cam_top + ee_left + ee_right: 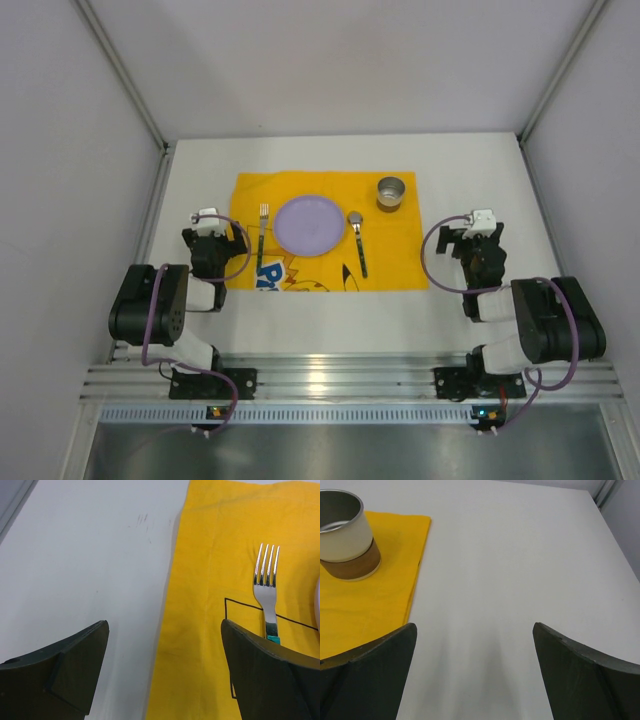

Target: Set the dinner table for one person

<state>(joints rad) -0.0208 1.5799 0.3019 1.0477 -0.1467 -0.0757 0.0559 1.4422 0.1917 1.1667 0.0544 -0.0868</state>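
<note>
1. The dinner table (330,315) is a matte white rectangular top. It fills the middle of the overhead view, from the arm bases at the bottom up to the back wall.
2. A yellow printed cloth mat (392,255) lies flat on it, at the centre of the frame and a little toward the top.
3. A round lilac plate (310,224) sits in the middle of the mat.
4. A fork (262,240) lies just left of the plate, with its tines toward the top of the frame.
5. A spoon (357,240) lies just right of the plate, with its bowl toward the top.
6. A metal cup (391,192) with a brown band at its base stands upright in the mat's upper right corner.
7. The left gripper (164,625) sits at left centre of the overhead view, at the mat's left edge.
   - Its jaws stand wide apart with nothing between them.
   - In its wrist view, one finger is over bare table.
   - The other finger is over the mat and hides the lower part of the fork's handle.
8. The right gripper (474,625) sits at right centre, over bare table to the right of the mat.
   - Its jaws are also spread wide and hold nothing.
   - The cup shows at the upper left of its wrist view.
</note>
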